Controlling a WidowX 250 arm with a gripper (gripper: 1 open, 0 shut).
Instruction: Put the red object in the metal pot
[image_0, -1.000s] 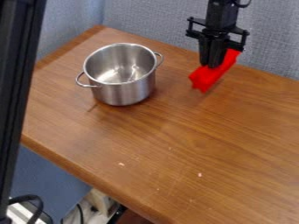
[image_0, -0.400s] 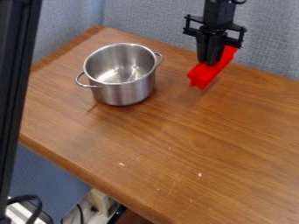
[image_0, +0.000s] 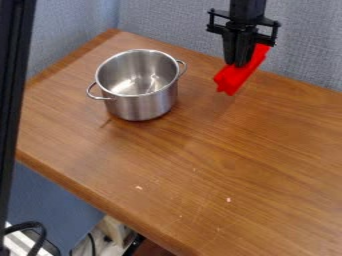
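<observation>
Near far edge: block is clenched, tilted, by pincer, above counter.
Left end: pot is seen upright.

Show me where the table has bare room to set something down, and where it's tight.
Free: the wide wooden table front and right, from the metal pot down to the near edge. The strip between the pot and the red object is also bare. Crowded: the back right, where the gripper holds the red object, and the pot's corner.
</observation>
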